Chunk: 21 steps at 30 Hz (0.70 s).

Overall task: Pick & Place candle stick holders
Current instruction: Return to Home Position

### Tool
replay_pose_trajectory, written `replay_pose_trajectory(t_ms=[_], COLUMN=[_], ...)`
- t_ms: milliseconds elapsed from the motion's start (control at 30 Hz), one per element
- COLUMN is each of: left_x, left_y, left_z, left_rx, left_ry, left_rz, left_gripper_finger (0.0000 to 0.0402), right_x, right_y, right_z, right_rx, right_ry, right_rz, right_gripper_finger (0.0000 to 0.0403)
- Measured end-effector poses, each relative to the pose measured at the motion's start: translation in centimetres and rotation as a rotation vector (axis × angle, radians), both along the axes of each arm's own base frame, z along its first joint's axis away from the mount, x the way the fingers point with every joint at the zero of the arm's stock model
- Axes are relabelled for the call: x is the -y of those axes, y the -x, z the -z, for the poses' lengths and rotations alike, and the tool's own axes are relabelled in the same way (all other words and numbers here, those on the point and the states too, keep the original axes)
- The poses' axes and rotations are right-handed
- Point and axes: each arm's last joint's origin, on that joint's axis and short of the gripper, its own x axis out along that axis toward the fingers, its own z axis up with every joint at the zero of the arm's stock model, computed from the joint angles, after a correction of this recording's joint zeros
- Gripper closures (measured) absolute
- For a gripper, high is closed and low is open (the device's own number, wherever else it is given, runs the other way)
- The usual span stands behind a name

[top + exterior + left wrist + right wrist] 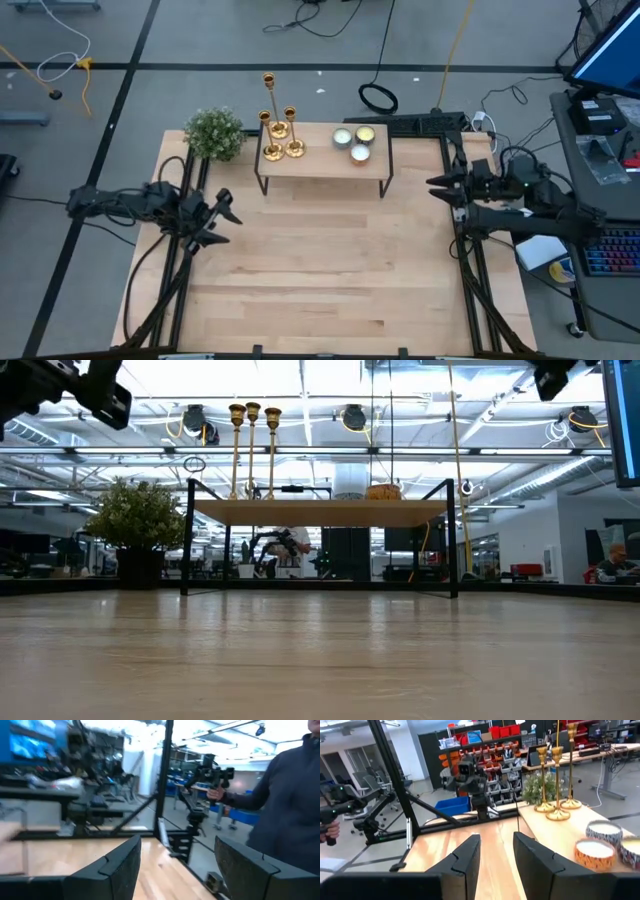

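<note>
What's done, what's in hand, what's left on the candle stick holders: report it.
Done: all three candle stick holders stand upright on the shelf, beside three candles. In hand: nothing; the left gripper and right gripper are open and empty at the sides of the table. Left: no holder is off the shelf, so apparently only parking the arms.

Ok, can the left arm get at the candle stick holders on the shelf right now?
Probably yes: the candle stick holders stand at the shelf's left end, bare table lies between them and the open left claw; only the plant crowds that side.
</note>
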Motion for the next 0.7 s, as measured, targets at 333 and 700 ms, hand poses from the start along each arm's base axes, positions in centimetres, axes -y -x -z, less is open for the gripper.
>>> replay_pose_trajectory(t_ms=[333, 700], left_x=[-0.2, -0.3], left_y=[1.4, 1.5], left_z=[0.3, 0.7], left_rx=[0.02, -0.01], left_ry=[-0.049, -0.087], left_rz=[-0.034, -0.083], left_gripper_finger=[0.0149, 0.0149], right_x=[-0.1, -0.1], right_y=[1.3, 1.6], right_z=[2.5, 5.9], right_rx=[0.016, 0.014], right_ry=[-0.018, -0.073], right_rz=[0.049, 0.086], right_gripper_finger=[0.0291, 0.0291])
